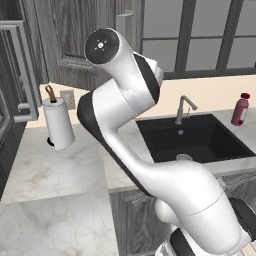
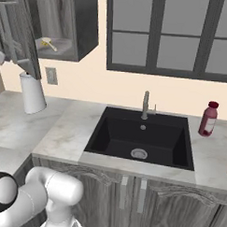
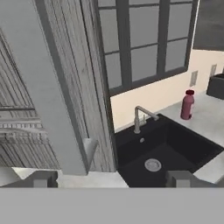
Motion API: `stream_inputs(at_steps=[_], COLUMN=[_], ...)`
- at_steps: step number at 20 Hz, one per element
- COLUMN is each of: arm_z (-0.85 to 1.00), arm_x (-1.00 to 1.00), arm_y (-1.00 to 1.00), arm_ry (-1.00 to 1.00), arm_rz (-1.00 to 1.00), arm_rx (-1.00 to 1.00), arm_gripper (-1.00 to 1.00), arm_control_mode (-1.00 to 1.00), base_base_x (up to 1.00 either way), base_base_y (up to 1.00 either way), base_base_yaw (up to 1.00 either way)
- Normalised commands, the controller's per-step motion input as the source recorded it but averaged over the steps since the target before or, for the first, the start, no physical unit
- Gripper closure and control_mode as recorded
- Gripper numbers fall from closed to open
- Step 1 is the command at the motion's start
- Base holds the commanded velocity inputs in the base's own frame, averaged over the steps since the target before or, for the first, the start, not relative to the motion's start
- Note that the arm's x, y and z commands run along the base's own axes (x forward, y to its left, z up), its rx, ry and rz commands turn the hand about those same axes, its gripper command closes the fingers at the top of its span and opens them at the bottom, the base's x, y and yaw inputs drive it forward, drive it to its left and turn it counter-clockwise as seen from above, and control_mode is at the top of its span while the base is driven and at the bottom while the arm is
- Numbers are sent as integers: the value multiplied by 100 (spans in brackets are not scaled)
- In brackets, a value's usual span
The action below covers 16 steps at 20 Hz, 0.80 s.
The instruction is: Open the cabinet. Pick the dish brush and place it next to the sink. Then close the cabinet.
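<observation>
The cabinet (image 2: 84, 25) stands open up on the wall at the left. Its dark wood-grain door (image 2: 13, 31) is swung out toward me. Inside, the small pale dish brush (image 2: 48, 44) lies on the shelf. In the hand view the door (image 3: 65, 87) is very close, and its long silver handle (image 3: 48, 87) runs down just above my gripper (image 3: 111, 179). The gripper is open with nothing between its fingertips (image 3: 41, 178); the handle's lower end sits left of centre. The black sink (image 2: 140, 137) with its silver faucet (image 2: 145, 105) lies in the marble counter (image 2: 63, 127).
A white paper towel roll (image 1: 57, 125) stands on the counter left of the sink, below the cabinet. A red bottle (image 2: 208, 118) stands right of the sink. A dark-framed, multi-pane window is above the sink. My own arm (image 1: 130, 125) blocks the middle of the left base view.
</observation>
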Motion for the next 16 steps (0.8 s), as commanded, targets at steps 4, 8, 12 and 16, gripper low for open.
stream_inputs(at_steps=[4, 8, 12, 16], arm_z=[3, 11, 13, 9], arm_x=[-35, -47, -50, -38], arm_y=[-12, -16, -22, -31], arm_ry=[-1, -7, -10, -4], arm_rz=[5, 11, 16, 15], arm_rx=[22, 19, 17, 18], arm_gripper=[-100, -100, -100, -100], arm_control_mode=[-100, -100, -100, -100], base_base_x=[0, 0, 0, 0], base_base_y=[0, 0, 0, 0], base_base_yaw=[0, 0, 0, 0])
